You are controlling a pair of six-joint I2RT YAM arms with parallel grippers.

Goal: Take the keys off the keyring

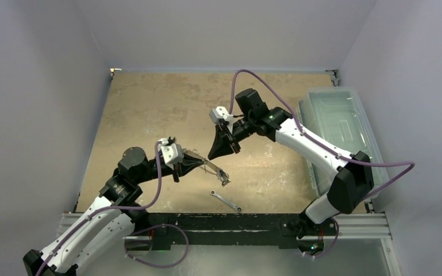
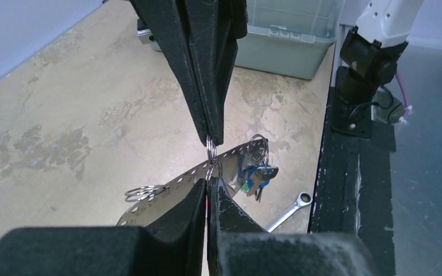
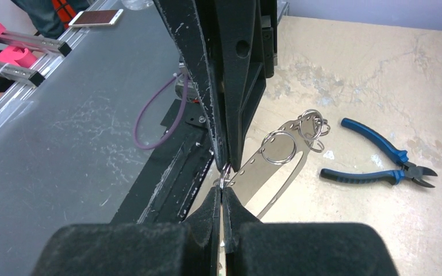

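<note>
The keyring [image 2: 169, 185] is a long loop of flat, perforated silver band carrying small split rings [image 3: 278, 147]. It hangs above the table between both grippers. A bunch of tiny keys [image 2: 257, 175] with blue and green heads dangles from its far end, and shows in the top view [image 1: 225, 177]. My left gripper [image 2: 208, 185] is shut on a small split ring on the band. My right gripper [image 3: 221, 194] is shut on the adjoining small ring, its tips meeting the left tips [image 1: 203, 163] from the other side [image 1: 212, 154]. The band also shows in the right wrist view [image 3: 252, 165].
A silver wrench [image 1: 226, 201] lies near the table's front edge. Blue-handled pliers [image 3: 359, 175] lie on the table under the left arm. A clear plastic bin [image 1: 339, 132] stands at the right. The black base rail [image 1: 235, 221] runs along the front.
</note>
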